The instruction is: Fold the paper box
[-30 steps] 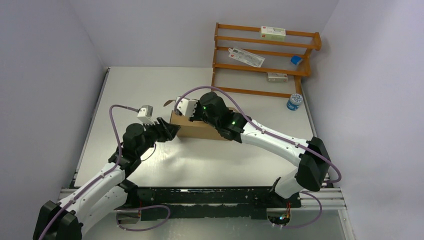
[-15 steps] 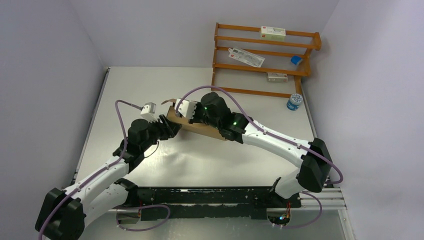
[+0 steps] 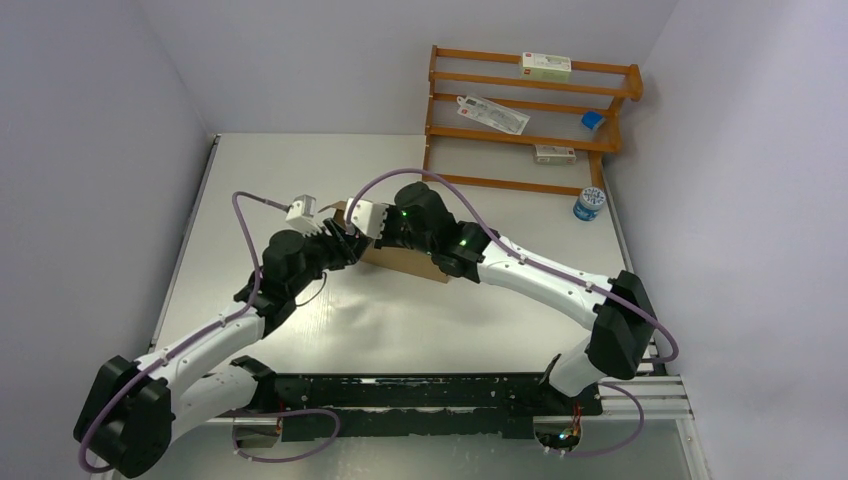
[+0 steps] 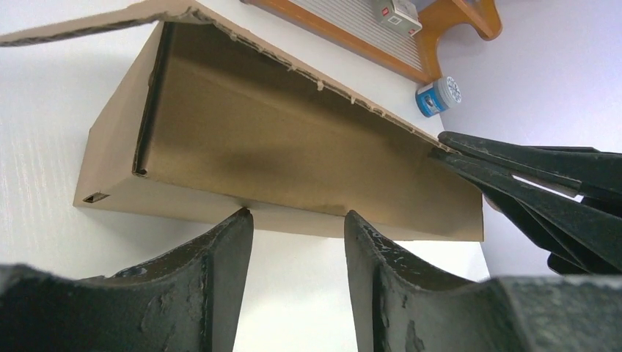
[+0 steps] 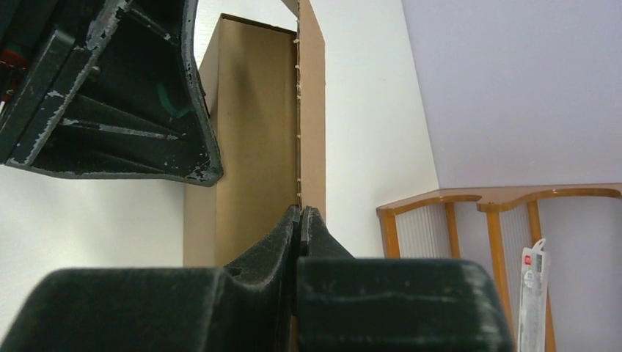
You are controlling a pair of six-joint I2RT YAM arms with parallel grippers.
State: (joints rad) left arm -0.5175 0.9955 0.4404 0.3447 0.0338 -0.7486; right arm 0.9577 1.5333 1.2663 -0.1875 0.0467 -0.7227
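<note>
The paper box (image 3: 405, 263) is a brown cardboard shell, standing on the table between the two arms. In the left wrist view the paper box (image 4: 279, 147) shows its upper side, and a thin lid panel juts over it. My left gripper (image 4: 297, 216) is open. Both fingertips (image 4: 238, 220) press against the box's near edge, and nothing lies between them. My right gripper (image 5: 301, 214) is shut on the thin edge of a box panel (image 5: 312, 110). Its black fingers (image 4: 528, 187) also reach the box's right corner in the left wrist view.
A wooden rack (image 3: 530, 110) at the back right holds white cartons and a blue item. A blue jar (image 3: 588, 204) with a white lid stands beside its foot. Lilac walls close in on both sides of the white table (image 3: 260, 180).
The box has turned a little on the table. My left gripper has moved forward and right against it and narrowed a little. My right gripper has closed fully on the panel edge.
</note>
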